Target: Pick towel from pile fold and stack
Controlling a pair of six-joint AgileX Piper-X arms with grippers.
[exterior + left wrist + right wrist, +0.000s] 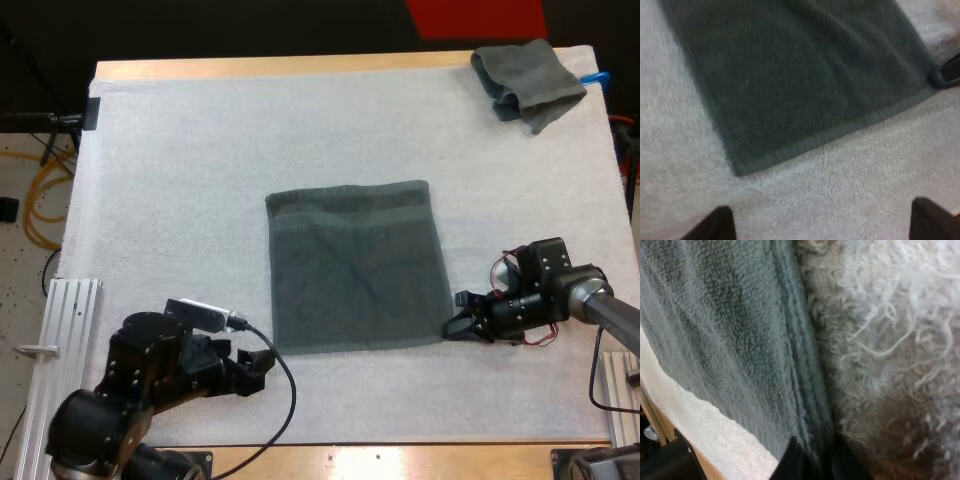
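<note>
1. A flat, square dark grey-green terry towel [355,265] lies spread at the centre of the white fleecy mat [180,180]. Its near edge runs left-right betw. our two arms.
2. Our right gripper [460,322] is at the towel's near-right corner, fingers pinched on the hem.
3. Our left gripper [825,225] stands wide open, holding nothing, just short of the near-left corner, which lies ahead of it.
4. We judge the left arm must reach fwd to that corner before a two-corner fold.
5. A crumpled dark grey-green towel [525,80] sits at the mat's far-right corner, well apart.
</note>
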